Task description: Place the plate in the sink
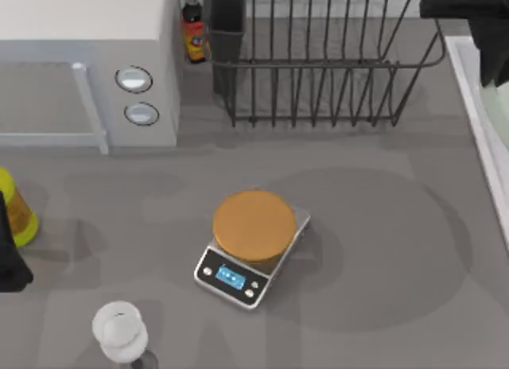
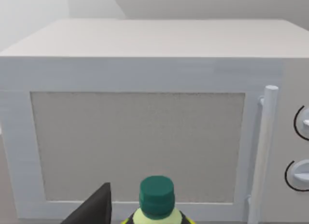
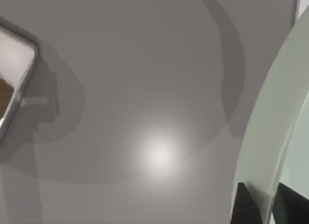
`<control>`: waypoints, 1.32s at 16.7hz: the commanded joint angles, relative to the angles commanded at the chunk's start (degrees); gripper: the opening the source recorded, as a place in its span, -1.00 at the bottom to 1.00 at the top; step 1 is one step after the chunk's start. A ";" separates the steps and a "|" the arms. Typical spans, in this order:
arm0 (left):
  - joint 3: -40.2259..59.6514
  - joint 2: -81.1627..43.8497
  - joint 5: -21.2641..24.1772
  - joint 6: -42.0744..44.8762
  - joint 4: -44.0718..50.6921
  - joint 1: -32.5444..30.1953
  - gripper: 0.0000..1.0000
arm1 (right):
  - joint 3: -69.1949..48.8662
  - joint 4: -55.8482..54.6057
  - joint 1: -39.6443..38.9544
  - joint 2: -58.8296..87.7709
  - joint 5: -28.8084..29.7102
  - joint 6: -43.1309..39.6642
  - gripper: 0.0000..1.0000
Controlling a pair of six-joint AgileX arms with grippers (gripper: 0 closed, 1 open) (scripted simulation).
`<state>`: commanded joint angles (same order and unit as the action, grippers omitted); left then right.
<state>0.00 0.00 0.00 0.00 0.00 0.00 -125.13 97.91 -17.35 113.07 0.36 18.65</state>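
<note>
The plate (image 3: 270,127) is pale mint green and stands on edge in the right wrist view. Two dark fingertips (image 3: 244,204) pinch its rim, so my right gripper (image 3: 265,204) is shut on it. From above, my right gripper (image 1: 491,63) is at the far right rear with a sliver of the plate (image 1: 496,95) below it, over the sink (image 1: 475,122), whose pale raised rim runs down the right edge. My left gripper (image 1: 9,254) is parked at the table's left edge.
A kitchen scale (image 1: 250,250) with an orange-brown disc sits mid-table. A dark wire dish rack (image 1: 326,59) stands at the back, with a sauce bottle (image 1: 193,27) beside it. A white microwave (image 1: 87,67) fills the back left. A yellow bottle (image 1: 16,210) and a white shaker (image 1: 119,331) stand at the left.
</note>
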 joint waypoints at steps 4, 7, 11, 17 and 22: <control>0.00 0.00 0.00 0.00 0.00 0.00 1.00 | -17.48 1.62 8.34 18.01 0.06 -8.29 -1.00; 0.00 0.00 0.00 0.00 0.00 0.00 1.00 | -30.46 2.38 14.92 31.38 0.11 -14.84 -1.00; 0.00 0.00 0.00 0.00 0.00 0.00 1.00 | -39.92 2.75 21.15 41.01 0.15 -21.04 -1.00; 0.00 0.00 0.00 0.00 0.00 0.00 1.00 | -41.10 2.80 22.07 42.22 0.16 -21.95 -0.85; 0.00 0.00 0.00 0.00 0.00 0.00 1.00 | -41.10 2.80 22.07 42.22 0.16 -21.95 -0.10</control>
<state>0.00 0.00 0.00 0.00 0.00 0.00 -166.23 100.70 4.72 155.29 0.51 -3.30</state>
